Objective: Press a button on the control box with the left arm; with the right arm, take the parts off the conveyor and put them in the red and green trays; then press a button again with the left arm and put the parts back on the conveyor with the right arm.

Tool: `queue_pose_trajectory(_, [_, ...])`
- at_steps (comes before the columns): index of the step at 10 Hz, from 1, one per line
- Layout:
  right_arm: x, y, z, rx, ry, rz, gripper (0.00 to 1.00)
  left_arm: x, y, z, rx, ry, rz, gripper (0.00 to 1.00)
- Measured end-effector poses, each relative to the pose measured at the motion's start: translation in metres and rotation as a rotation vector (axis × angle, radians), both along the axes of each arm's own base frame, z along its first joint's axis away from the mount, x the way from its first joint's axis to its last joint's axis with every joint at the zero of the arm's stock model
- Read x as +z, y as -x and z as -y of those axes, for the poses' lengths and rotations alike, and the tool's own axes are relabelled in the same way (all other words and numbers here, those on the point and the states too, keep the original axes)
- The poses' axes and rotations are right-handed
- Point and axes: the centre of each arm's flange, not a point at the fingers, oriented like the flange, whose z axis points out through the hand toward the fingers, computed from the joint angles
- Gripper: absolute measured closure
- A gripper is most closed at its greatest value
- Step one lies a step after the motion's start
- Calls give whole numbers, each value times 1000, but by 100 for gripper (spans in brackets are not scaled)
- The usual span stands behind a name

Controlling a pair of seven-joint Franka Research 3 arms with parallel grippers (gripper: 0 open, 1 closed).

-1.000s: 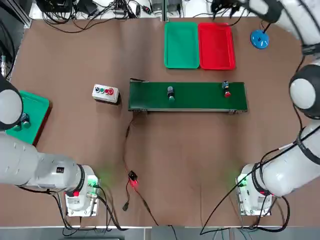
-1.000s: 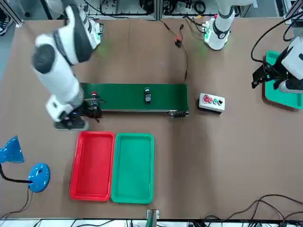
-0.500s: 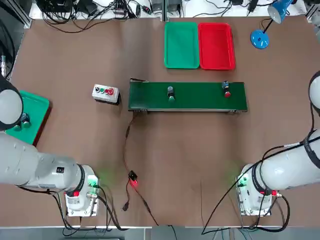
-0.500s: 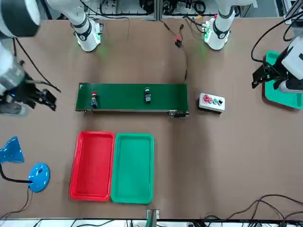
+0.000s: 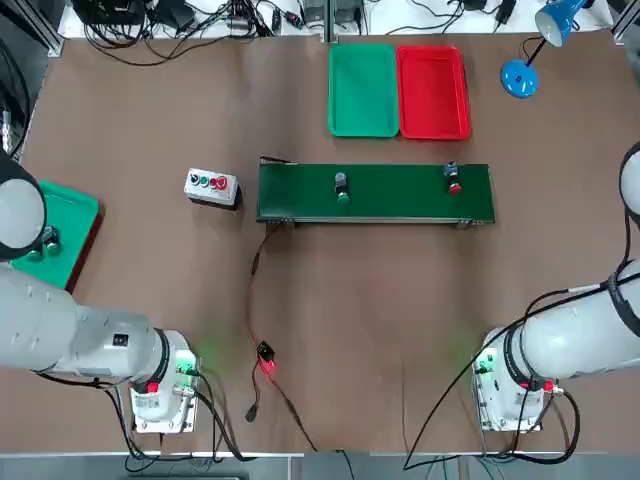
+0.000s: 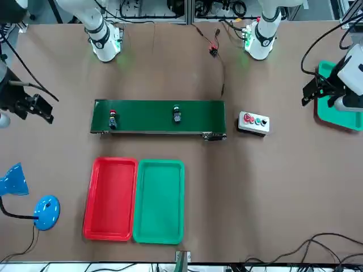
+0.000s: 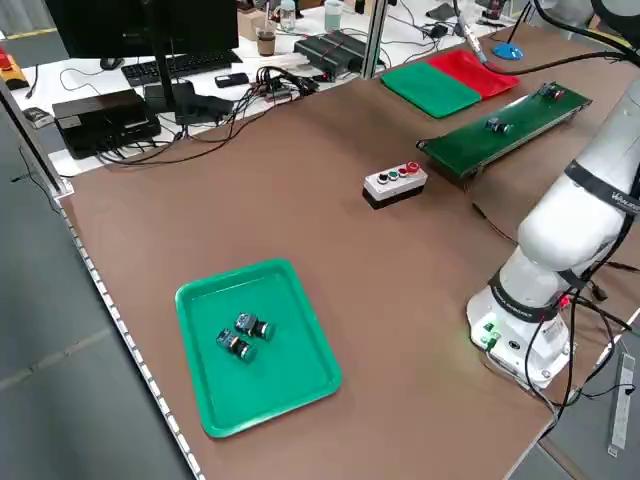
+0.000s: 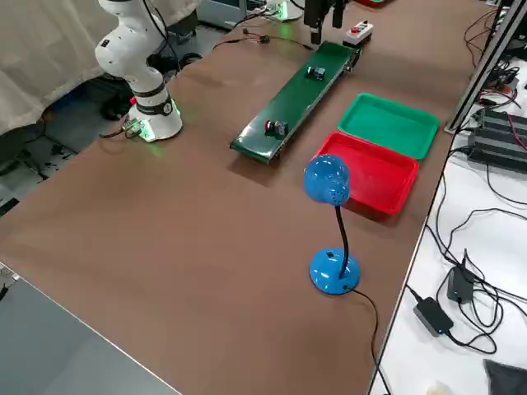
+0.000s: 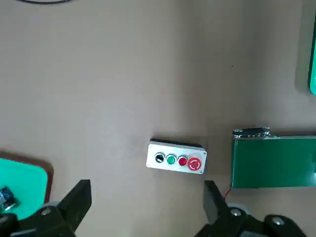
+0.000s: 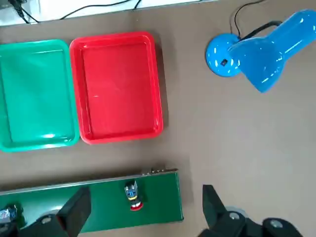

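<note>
Top view: a brown counter (image 5: 150,110) fills the frame. The green conveyor (image 5: 400,205) lies at centre, carrying a green-capped part (image 5: 341,186) and a red-capped part (image 5: 454,180). The control box (image 5: 211,186) sits to its left; the green tray (image 5: 362,90) and red tray (image 5: 432,92) lie side by side at upper centre.

Front view: the right hand (image 6: 39,109) hangs released at the left edge, the left hand (image 6: 317,90) released at the right edge.

Left side view: cables, a keyboard (image 7: 175,65) and a monitor (image 7: 140,25) crowd the upper left beyond the counter.
</note>
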Motion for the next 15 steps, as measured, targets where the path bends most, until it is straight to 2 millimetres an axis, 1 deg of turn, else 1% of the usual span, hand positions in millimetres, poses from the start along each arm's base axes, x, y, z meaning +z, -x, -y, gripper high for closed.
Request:
queue_pose_trajectory(3, [29, 20, 16, -26, -48, 16, 0, 0, 0, 0, 0, 0, 0, 0])
queue_pose_trajectory(4, [32, 26, 18, -30, -52, 4, 0, 0, 0, 0, 0, 0, 0, 0])
queue_pose_trajectory(7, [23, 33, 20, -33, -54, -30, 0, 0, 0, 0, 0, 0, 0, 0])
queue_pose_trajectory(9, [19, 38, 26, -44, -54, -43, 0, 0, 0, 0, 0, 0, 0, 0])
queue_pose_trajectory(11, [16, 40, 32, -55, -54, -50, 0, 0, 0, 0, 1, 0, 0, 0])
queue_pose_trajectory(15, [16, 40, 29, -49, -54, -50, 0, 0, 0, 0, 1, 0, 0, 0])
